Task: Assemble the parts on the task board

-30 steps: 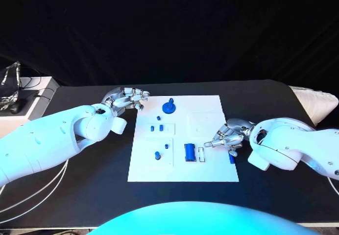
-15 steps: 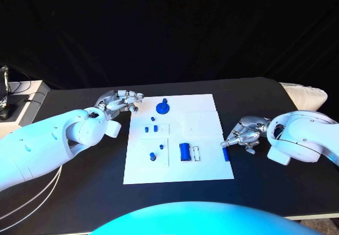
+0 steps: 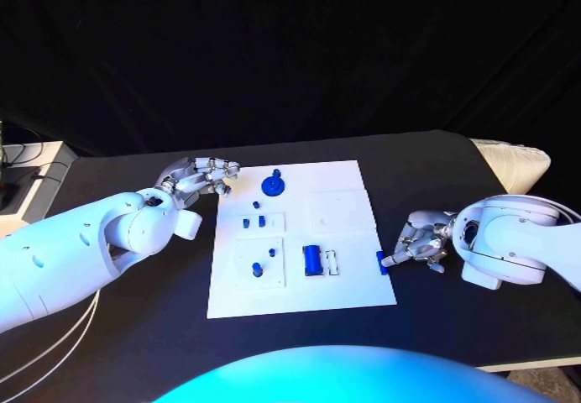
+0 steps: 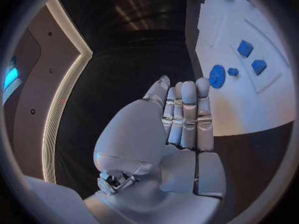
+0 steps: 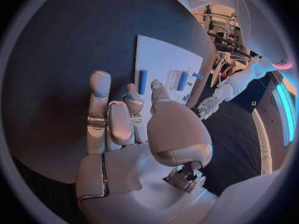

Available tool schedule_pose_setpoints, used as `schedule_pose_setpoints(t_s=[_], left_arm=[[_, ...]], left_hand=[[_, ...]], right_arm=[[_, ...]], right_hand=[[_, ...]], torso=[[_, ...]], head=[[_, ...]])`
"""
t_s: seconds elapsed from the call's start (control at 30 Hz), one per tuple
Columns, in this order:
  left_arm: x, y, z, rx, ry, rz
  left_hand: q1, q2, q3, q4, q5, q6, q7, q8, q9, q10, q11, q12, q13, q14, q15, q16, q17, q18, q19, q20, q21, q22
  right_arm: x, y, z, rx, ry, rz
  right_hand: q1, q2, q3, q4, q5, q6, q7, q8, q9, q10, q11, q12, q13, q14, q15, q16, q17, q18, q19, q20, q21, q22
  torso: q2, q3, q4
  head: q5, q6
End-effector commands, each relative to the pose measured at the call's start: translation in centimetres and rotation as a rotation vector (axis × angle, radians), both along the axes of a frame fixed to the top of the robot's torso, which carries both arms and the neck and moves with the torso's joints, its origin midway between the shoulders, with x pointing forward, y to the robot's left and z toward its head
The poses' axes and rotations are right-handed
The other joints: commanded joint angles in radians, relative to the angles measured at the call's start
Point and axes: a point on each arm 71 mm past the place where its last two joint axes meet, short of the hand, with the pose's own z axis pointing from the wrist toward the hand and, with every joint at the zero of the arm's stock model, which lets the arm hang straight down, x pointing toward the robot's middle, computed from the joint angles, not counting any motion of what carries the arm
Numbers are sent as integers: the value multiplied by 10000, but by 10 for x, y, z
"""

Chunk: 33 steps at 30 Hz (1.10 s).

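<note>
The white task board (image 3: 351, 285) lies mid-table. A round blue disc with a knob (image 3: 274, 184) stands near its far edge, and the disc (image 4: 217, 76) also shows past my left fingers. Small blue pieces (image 3: 254, 222) and a blue block (image 3: 312, 259) sit in the board's middle. A slim blue bar (image 3: 381, 259) lies flat along the board's right edge. My right hand (image 3: 420, 246) is just off that edge, fingers partly curled, with fingertips (image 5: 132, 90) at the bar's (image 5: 142, 82) near end; whether they pinch it is unclear. My left hand (image 3: 194, 178) hovers off the far left corner, holding nothing, fingers (image 4: 187, 114) partly curled.
A shallow square recess (image 3: 339, 210) lies in the board's far right part. A white strip (image 3: 333, 262) sits beside the blue block. A pale padded object (image 3: 515, 164) lies at the table's right edge, and a white box (image 3: 22, 158) stands off its left side.
The camera has shifted. My right hand has drawn back from over the board to just off its right edge, and the blue bar now lies along that edge. The left hand has barely moved.
</note>
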Motion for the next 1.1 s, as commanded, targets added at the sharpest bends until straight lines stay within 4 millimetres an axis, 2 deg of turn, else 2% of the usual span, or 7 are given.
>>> schedule_pose_setpoints(t_s=[0.03, 0.2, 0.33, 0.37, 0.6, 0.87, 1.1], left_arm=[[0, -2, 1, -136, -91, -152], [0, 0, 1, -119, -86, -127], [0, 0, 1, -114, -83, -118], [0, 0, 1, -114, -81, -119], [-1, 1, 1, -105, -78, -109], [-1, 2, 1, -95, -69, -94], [-1, 3, 1, -88, -54, -87]], left_hand=[[-30, 26, 20, 13, 38, -59, -11, 21, -16, -41, 2, 28, -10, 6, 41, -32, -9, 109, 52, 14, -59, 159], [-30, 26, 20, 13, 38, -59, -11, 21, -16, -41, 2, 28, -10, 6, 41, -32, -9, 109, 52, 14, -59, 159], [-30, 26, 20, 13, 38, -59, -11, 21, -16, -41, 2, 28, -10, 6, 41, -32, -9, 109, 52, 14, -59, 159], [-30, 26, 20, 13, 38, -59, -11, 21, -16, -41, 2, 28, -10, 6, 41, -32, -9, 109, 52, 14, -59, 159], [-33, 36, 23, 21, 43, -59, -12, 21, -15, -42, 0, 32, -7, 10, 41, -28, -8, 110, 57, 13, -58, 158], [-33, 36, 23, 21, 43, -59, -12, 21, -15, -42, 0, 32, -7, 10, 41, -28, -8, 110, 57, 13, -58, 158], [-33, 36, 23, 21, 43, -59, -12, 21, -15, -42, 0, 32, -7, 10, 41, -28, -8, 110, 57, 13, -58, 158]], right_arm=[[-1, 2, -2, -597, -123, 88], [-1, 4, -7, -689, -42, 122], [-1, 5, -11, -734, 22, 148], [-1, 6, -12, -738, 33, 160], [-1, 10, -16, -749, -16, 203], [1, 17, -17, -617, -213, 172], [3, 20, -18, -534, -380, 137]], right_hand=[[-73, -57, -3, 140, -16, 87, -13, -8, 25, 76, -20, -18, 13, -3, 40, 37, 15, 102, 411, 17, 73, 13], [-132, -48, 3, 293, -51, 133, -36, 8, 68, 87, -33, -14, 25, 3, 31, 55, 41, 95, 417, 10, 115, 24], [-140, -25, 8, 332, -42, 137, -40, 8, 82, 92, -36, -13, 29, 6, 30, 63, 52, 92, 421, 7, 143, 34], [-69, -49, -6, 459, -30, 145, -48, 5, 166, 104, -43, -22, 48, 3, 24, 75, 71, 77, 411, -5, 166, 59], [25, 129, 66, 415, 8, 177, -63, 20, 201, 110, -52, -14, 60, 1, 18, 64, 63, 77, 415, -5, 175, 60], [150, 340, 49, 96, 79, 219, -85, 30, 344, 138, -70, 17, 97, 7, 1, 75, 87, 60, 419, -22, 205, 77], [332, 572, 191, -220, 531, 231, -106, 36, 400, 139, -89, 26, 112, 8, -13, 78, 96, 48, 421, -34, 251, 103]], torso=[[13, 0, 18], [18, -9, 13], [20, -1, 9], [14, 0, 12], [10, 4, 6], [19, -2, 13], [10, -3, 14]], head=[[-7, 1], [1, 1], [9, 1], [12, 1], [48, 1], [31, 1], [81, 1]])
